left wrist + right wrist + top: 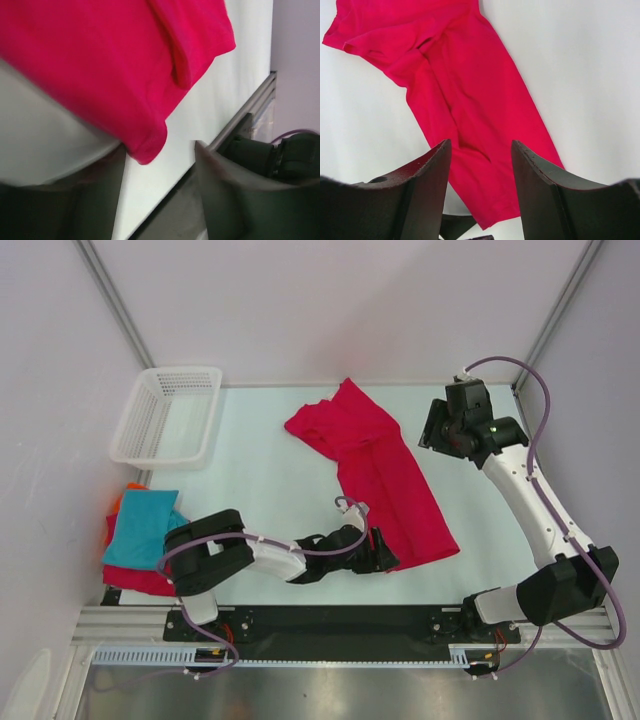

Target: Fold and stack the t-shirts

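Crimson shirt (385,480) is the open item. It lies flat on the table (260,490), folded lengthwise into a long strip, with the sleeve end bunched and untidy at the end far from the left gripper (159,150). The near hem corner sits between that gripper's jaws, close to one finger. The jaws are apart and I see nothing pinched. The right gripper (481,145) hangs above the strip looking down on it, jaws apart, empty, clear of the cloth.

Done, by my read: three shirts are folded and stacked well off to the left gripper's outer side, beside its arm base. Teal (145,525) is on top, red (135,580) under it, orange (118,502) peeking out behind. The basket (130,445) beyond the stack shows nothing in it, so crimson is probably the last one.

Left, by my read: you need the crosswise folds on the strip, likely hem end toward the sleeves. Then tidy the bunched end and carry it onto teal. Call it most of the way through, with the last shirt roughly half folded.
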Motion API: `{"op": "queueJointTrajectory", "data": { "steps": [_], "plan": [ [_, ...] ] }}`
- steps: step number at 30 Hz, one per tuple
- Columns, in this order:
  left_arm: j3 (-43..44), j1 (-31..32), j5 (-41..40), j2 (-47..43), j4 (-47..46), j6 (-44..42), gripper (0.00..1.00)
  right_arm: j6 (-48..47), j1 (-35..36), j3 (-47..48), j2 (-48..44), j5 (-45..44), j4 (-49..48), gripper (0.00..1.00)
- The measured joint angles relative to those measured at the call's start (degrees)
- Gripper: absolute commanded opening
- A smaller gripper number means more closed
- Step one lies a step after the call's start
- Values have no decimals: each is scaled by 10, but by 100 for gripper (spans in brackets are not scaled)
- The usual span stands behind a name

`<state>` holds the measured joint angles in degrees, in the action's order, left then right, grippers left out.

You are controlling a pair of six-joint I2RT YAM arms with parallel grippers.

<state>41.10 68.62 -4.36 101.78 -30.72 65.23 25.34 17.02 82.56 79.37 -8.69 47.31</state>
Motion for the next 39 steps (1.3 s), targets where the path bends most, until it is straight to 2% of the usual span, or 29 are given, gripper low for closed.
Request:
{"op": "queueJointTrajectory", "data": {
  "steps": [5,6,9,13,16,21,26,29,33,35,39],
  "plan": [
    [-8,-10,30,-1,23,29,26,-3,-3,-1,0,0,1,57],
    [-12,-12,30,-5,32,29,17,-4,-3,-1,0,0,1,57],
    [-20,-14,26,-20,57,29,3,-5,-3,-3,0,0,2,57],
    [-31,-23,26,-37,67,26,0,-6,-4,-8,-3,2,6,57],
    [-73,-36,27,-82,82,24,0,-6,-3,-12,-14,8,10,57],
    [-184,-54,25,-233,132,31,0,-6,2,-23,-38,25,13,57],
    [-325,-54,18,-479,225,80,1,-5,28,-35,-39,43,13,57],
    [-370,-54,13,-636,317,114,2,-3,50,-36,-33,50,14,57],
    [-378,-53,-1,-815,415,148,3,7,85,-52,-28,56,6,58],
    [-375,-52,-5,-862,425,159,3,19,108,-78,-28,63,-1,58],
    [-365,-52,-9,-841,451,164,2,52,148,-163,-36,77,-30,57]
  ]
}}
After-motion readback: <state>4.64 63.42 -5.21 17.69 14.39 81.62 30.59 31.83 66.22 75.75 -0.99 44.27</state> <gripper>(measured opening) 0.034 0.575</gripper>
